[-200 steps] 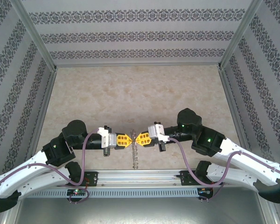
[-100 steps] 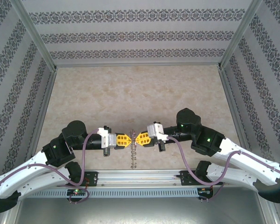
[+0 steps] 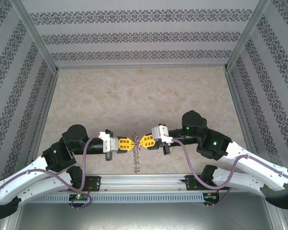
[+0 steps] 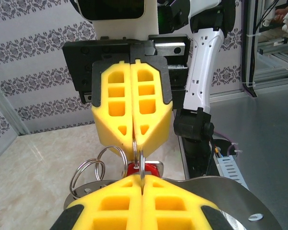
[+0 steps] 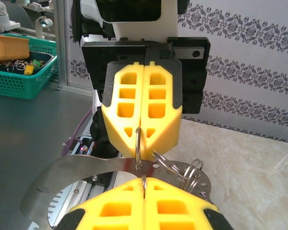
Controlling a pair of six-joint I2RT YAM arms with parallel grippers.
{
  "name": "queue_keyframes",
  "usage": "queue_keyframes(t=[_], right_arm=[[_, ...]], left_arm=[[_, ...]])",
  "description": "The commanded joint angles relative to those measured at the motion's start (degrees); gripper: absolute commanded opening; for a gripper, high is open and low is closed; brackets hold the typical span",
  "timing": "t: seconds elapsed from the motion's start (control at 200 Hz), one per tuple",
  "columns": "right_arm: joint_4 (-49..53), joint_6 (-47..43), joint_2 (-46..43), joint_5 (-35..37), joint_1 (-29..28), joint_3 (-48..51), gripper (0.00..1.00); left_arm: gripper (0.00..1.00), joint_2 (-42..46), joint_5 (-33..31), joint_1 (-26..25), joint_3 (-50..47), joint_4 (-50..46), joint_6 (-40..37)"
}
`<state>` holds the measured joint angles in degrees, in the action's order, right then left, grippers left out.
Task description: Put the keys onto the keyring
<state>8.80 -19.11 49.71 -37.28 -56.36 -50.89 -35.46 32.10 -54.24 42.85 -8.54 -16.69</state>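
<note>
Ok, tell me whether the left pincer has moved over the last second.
No, not noticeably: the left pincer, shut on the keyring, holds the same spot against the base rail.

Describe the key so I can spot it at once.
Above the table's near edge, the left gripper and right gripper point tip to tip, both shut. The key sits in the gap between them. It alone has a red head; the rings beside it are bare silver wire.
</note>
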Motion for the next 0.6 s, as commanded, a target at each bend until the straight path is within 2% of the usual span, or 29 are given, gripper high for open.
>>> queue_keyframes(t=[0.0,0.595], right_arm=[[0.0,1.3,0.2,-0.3,0.6,-1.8,0.00],[1.3,1.4,0.9,-3.5,0.6,-2.8,0.00]], left_arm=[[0.00,0.7,0.0,0.6,-0.2,2.9,-1.1],[0.00,0.4,-0.5,0.6,-0.2,2.9,-1.7]])
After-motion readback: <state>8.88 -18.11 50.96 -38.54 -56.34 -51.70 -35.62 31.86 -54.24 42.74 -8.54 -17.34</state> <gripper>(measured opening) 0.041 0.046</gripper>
